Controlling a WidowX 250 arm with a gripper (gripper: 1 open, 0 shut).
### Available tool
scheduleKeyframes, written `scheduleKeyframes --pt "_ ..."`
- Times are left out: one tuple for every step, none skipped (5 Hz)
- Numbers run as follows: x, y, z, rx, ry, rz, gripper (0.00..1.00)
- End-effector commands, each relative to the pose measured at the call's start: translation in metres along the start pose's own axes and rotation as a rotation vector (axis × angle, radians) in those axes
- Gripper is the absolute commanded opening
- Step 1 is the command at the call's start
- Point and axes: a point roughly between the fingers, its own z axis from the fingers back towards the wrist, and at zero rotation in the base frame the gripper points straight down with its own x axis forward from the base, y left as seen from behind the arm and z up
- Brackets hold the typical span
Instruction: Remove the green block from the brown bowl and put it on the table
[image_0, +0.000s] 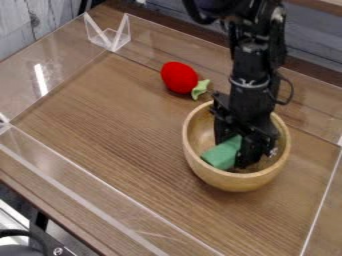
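Gripper (238, 152) points straight down into the bowl (201, 170) at the table's (107, 130) right, fingers clamped on the green block (223, 154) inside it. Red toy (179, 76) lies beyond, farther left.

Your black arm drops straight down from the top edge, wrist vertical, and your claw (238, 152) points downward with its jaws clamped on the green block.
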Motion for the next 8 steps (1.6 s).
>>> scheduleKeyframes --pt "0.005 0.006 0.034 0.028 -0.091 0.016 0.00" --pt "0.005 0.012 0.055 0.043 -0.128 0.041 0.00" --pt "0.003 0.021 0.078 0.061 -0.171 0.077 0.00" --pt "-0.002 0.043 0.098 0.083 -0.205 0.146 0.00" --pt "-0.013 0.081 0.109 0.106 -0.217 0.228 0.00" --pt "-0.028 0.123 0.113 0.130 -0.211 0.299 0.00" --pt "-0.046 0.158 0.102 0.150 -0.191 0.338 0.00" --pt "-0.069 0.180 0.081 0.162 -0.171 0.350 0.00"
